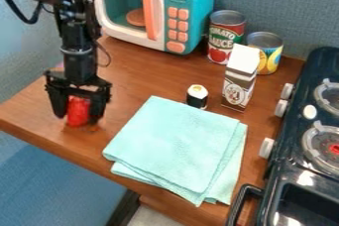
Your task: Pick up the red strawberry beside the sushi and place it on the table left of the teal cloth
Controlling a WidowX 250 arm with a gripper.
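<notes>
Stove [286, 173] nearest — beyond, the tool [79, 116] pinches a red object [78, 109] between its fingers.

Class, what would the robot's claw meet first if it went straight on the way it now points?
Besides the red object already at its tip, the downward-pointing claw would probably meet the wooden counter; the gap is hard to judge here.

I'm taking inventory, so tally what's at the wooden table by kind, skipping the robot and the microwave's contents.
Left can, right can: 2
Carton: 1
Sushi roll: 1
Folded cloth: 1
Toy microwave: 1
Red object at the gripper: 1
Total: 7
</notes>
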